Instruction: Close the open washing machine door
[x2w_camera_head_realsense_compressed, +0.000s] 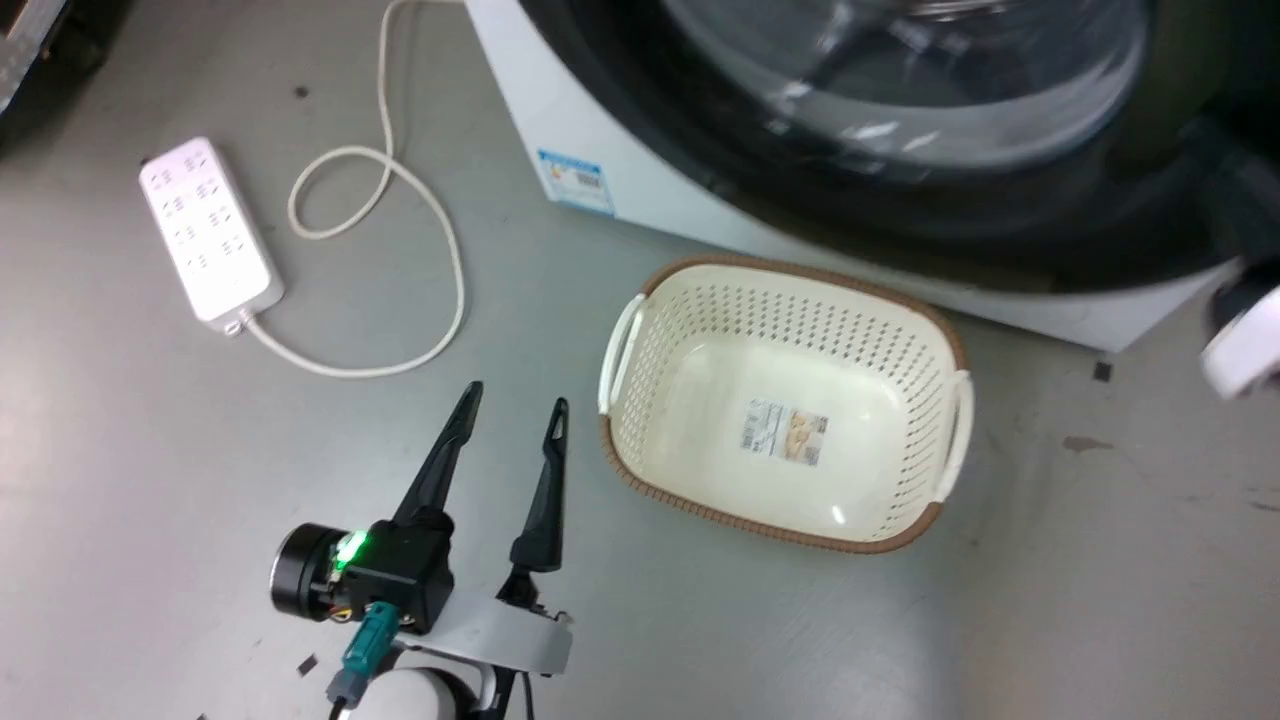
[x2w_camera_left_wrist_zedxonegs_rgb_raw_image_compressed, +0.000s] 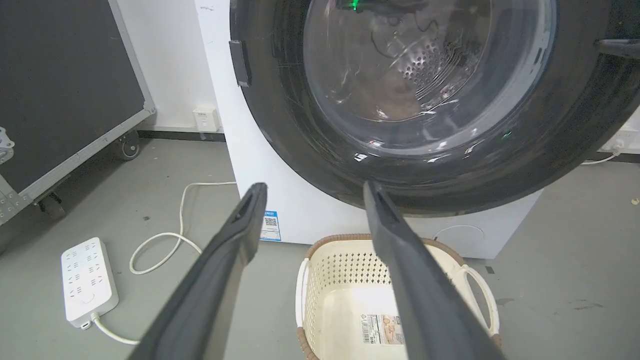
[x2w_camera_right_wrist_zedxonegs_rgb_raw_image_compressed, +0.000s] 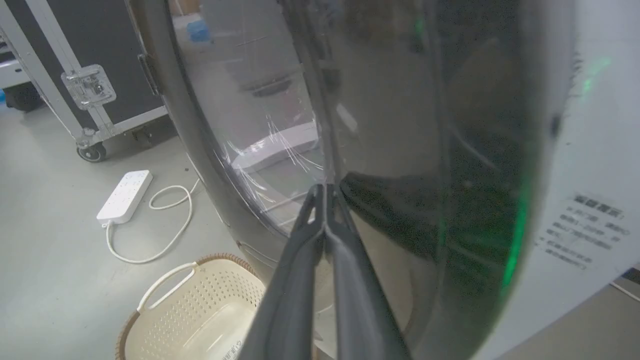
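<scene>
Grey floor (x2w_camera_left_wrist_zedxonegs_rgb_raw_image_compressed: 575, 280), glossy black washing machine door (x2w_camera_left_wrist_zedxonegs_rgb_raw_image_compressed: 425, 100), bulging clear glass

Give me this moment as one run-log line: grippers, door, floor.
left gripper open, empty | right gripper fingers shut, tips on washing machine door | latched: cannot tell | basket on floor below door

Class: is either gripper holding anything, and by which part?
Nothing is held: the left gripper is open; the right gripper is shut, its tips at the washing machine door.
</scene>
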